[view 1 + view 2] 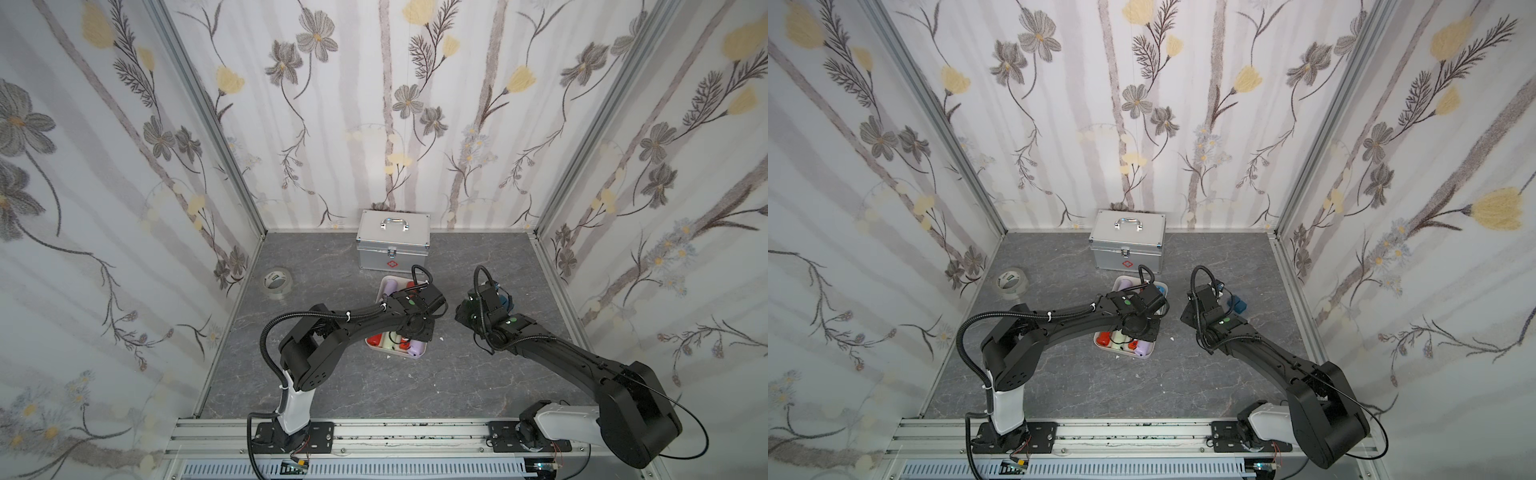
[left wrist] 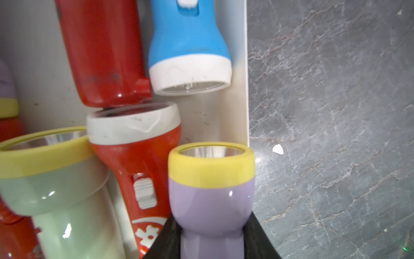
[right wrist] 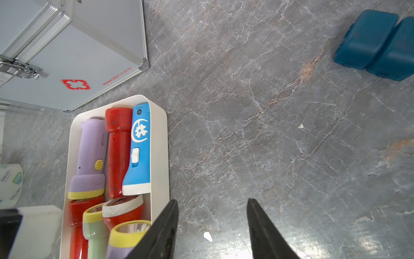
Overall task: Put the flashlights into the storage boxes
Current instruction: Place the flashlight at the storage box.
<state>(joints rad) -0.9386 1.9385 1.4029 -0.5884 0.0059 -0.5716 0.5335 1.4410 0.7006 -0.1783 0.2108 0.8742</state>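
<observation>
The white storage box point(image 3: 160, 157) lies on the grey table in front of the metal case, and its rim point(image 1: 380, 295) shows past my left arm in both top views. Several flashlights lie inside: a blue one point(image 2: 188, 44), a red one point(image 2: 103, 51), a red one with a white collar point(image 2: 134, 152), a pale green one point(image 2: 51, 190) and a lilac one point(image 3: 90, 157). My left gripper point(image 2: 211, 242) is shut on the body of another lilac flashlight point(image 2: 211, 197), held just inside the box's right wall point(image 2: 239, 112). My right gripper point(image 3: 212, 200) stands open over bare table beside the box.
A silver metal case with a red cross point(image 1: 392, 245) stands right behind the box. A roll of tape point(image 1: 277, 279) lies at the back left. A dark-blue block point(image 3: 376, 44) rests on the table to the right of my right wrist. Walls enclose three sides.
</observation>
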